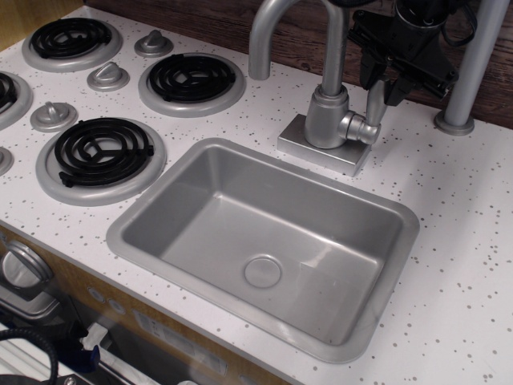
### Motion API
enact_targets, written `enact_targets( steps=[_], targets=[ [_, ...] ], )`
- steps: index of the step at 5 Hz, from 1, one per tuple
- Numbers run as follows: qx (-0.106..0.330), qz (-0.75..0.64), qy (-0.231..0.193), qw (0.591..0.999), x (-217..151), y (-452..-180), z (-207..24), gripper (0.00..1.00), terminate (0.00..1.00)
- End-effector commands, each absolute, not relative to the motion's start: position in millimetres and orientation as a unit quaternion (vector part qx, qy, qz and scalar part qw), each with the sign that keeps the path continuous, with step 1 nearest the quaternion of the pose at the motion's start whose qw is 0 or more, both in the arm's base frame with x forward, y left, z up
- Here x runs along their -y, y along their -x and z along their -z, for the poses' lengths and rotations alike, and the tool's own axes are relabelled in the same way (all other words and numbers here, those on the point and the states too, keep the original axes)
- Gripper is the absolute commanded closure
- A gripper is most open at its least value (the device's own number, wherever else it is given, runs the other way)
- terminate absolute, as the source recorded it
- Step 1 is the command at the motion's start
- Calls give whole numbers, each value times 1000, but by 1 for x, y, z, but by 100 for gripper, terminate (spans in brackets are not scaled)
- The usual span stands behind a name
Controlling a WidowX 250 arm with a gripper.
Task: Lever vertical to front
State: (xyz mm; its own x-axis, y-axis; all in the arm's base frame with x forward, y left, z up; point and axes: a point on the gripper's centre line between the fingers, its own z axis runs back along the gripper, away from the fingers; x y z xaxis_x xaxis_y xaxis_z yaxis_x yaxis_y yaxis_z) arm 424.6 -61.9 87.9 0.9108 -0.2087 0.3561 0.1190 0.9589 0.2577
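Note:
The lever [373, 108] is a short silver-grey handle that stands upright on the round side knob [362, 128] of the tap body [327, 116]. My black gripper [381, 87] hangs over it from the upper right. Its two fingers [393, 92] sit close on either side of the lever's top end and the tip shows between them. The jaws look closed on the lever. The tall curved spout pipe [268, 24] rises from the tap body to the left.
The grey sink basin [160, 200] lies in front of the tap base [321, 152]. Black stove burners [103, 148] and small grey stove knobs [53, 114] are on the left. A grey vertical pole [473, 64] stands right behind my gripper, in front of the dark wooden back wall.

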Motion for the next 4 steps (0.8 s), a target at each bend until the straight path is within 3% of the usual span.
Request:
enact_targets(
  steps=[1,2,4],
  targets=[
    [162,36,-97,981,62,-411,-98,100,0],
    [107,-14,-81,991,67,-390,-98,100,0],
    [90,-33,-31,995,58,-384,-69,100,0]
  ],
)
